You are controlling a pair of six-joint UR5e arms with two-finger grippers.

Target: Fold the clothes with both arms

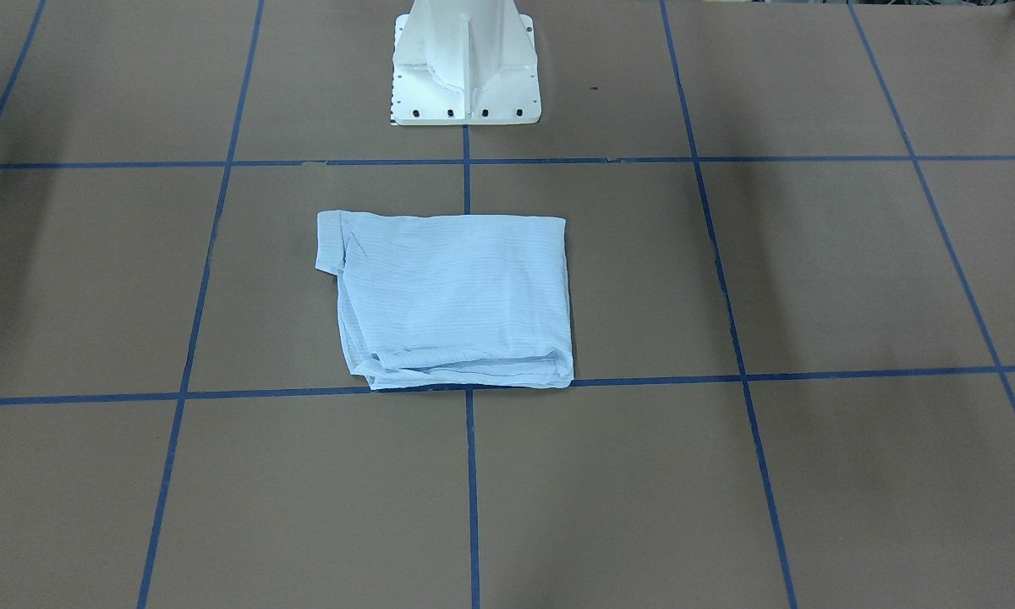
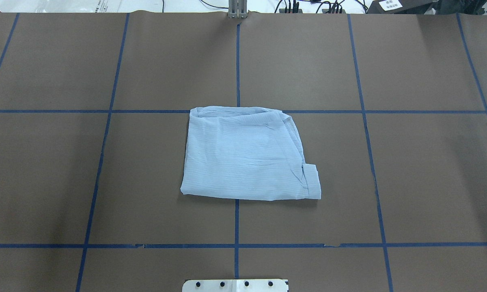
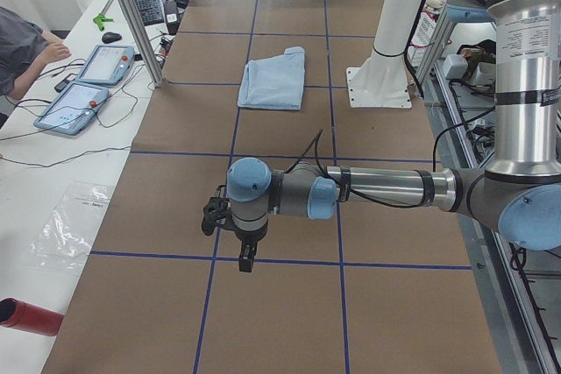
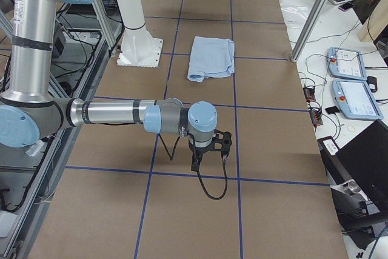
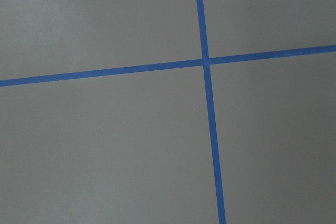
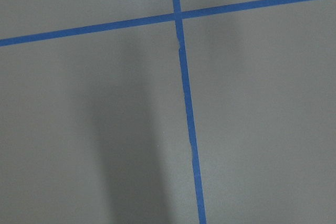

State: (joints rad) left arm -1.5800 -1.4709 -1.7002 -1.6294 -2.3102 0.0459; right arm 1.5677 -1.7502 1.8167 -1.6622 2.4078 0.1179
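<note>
Left hand (image 3: 248, 262) — shirt (image 3: 274, 79) well apart

Pale-blue pinstriped shirt (image 2: 243, 158) on brown, blue-gridded table (image 2: 430, 162)

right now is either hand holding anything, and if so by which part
Nothing is held. The folded shirt lies alone on the table; the left hand and right hand hang over the table far from it.

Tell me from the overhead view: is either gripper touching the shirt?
No, the shirt lies folded and alone on the table, and nothing reaches in near it in the overhead view.
</note>
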